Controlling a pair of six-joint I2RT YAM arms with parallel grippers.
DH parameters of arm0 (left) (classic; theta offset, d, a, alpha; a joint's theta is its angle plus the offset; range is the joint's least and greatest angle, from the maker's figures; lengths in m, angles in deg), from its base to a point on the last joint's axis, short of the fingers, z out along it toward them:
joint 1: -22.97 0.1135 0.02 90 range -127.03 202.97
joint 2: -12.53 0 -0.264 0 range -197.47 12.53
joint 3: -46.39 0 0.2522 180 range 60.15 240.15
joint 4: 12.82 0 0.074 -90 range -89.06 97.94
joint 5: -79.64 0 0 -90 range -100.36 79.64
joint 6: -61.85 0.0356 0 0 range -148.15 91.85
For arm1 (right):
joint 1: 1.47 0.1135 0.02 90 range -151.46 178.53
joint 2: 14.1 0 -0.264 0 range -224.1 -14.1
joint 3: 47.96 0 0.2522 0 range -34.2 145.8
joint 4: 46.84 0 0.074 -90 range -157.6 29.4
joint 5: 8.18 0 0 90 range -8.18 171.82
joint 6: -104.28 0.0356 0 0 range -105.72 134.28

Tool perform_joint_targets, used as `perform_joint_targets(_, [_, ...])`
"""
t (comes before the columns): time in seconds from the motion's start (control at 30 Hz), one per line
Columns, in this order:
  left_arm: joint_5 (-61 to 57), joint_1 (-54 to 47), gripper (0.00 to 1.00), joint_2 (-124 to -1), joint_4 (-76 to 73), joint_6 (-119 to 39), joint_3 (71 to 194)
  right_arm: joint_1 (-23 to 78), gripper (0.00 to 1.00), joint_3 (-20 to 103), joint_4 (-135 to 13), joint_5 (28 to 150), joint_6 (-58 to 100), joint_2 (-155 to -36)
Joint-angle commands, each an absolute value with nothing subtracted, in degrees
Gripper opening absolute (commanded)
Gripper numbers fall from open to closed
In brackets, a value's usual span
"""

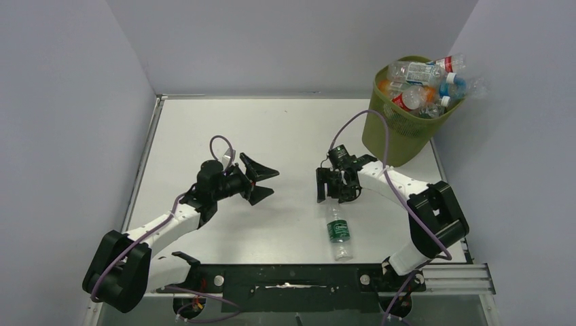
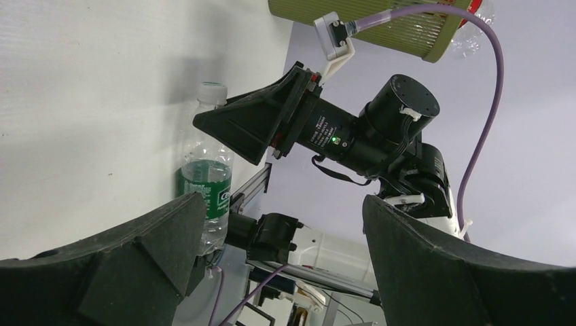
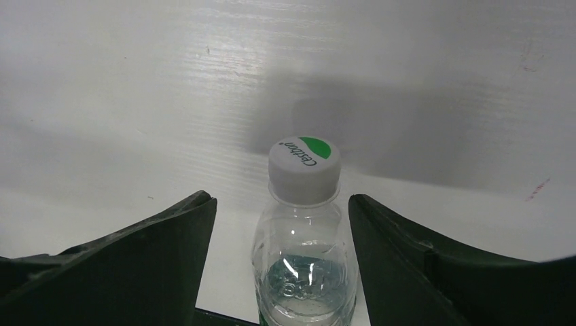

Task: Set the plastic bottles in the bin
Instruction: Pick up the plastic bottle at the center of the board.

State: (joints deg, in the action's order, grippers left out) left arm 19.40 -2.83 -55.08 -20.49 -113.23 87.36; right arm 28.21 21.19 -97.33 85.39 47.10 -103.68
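A clear plastic bottle [image 1: 338, 233] with a green label lies on the white table [image 1: 285, 129] near its front edge. Its white cap [image 3: 303, 163] carries green print that seems to read "Cestbon". The right pincer [image 1: 336, 193] hangs at the cap end, jaws apart beside the neck, gripping nothing. The left pincer [image 1: 272, 182] gapes wide and empty over the table's open middle. At the far right corner, the olive-green mesh bin [image 1: 401, 129] is heaped with plastic bottles [image 1: 421, 85].

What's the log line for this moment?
left gripper: open, empty | right gripper: open, at cap end of green-label bottle, not gripping | bin: heaped with bottles | remaining: that bottle, lying on table
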Motion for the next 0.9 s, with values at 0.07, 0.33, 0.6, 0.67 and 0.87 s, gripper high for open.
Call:
perform_joint_targets(0.07, [18.8, -3.0, 0.87, -53.8, -22.3, -112.8, 87.1, 28.2, 0.66, 23.8, -95.2, 83.2, 45.0, -105.1])
perform_joint_targets(0.33, [19.0, -3.0, 0.87, -53.8, -22.4, -112.8, 87.1, 27.3, 0.43, 24.2, -94.5, 83.3, 43.3, -107.3])
perform_joint_targets(0.6, [19.2, -2.9, 0.87, -53.9, -22.4, -112.8, 87.5, 25.0, 0.25, 28.4, -97.8, 82.6, 39.8, -105.9])
perform_joint_targets(0.67, [19.2, -2.8, 0.87, -54.0, -22.4, -112.8, 87.5, 23.3, 0.24, 31.5, -100.0, 82.1, 38.6, -103.8])
perform_joint_targets(0.87, [19.6, -2.2, 0.87, -54.3, -22.7, -112.7, 87.4, 15.7, 0.23, 48.8, -107.5, 80.8, 33.2, -99.0])
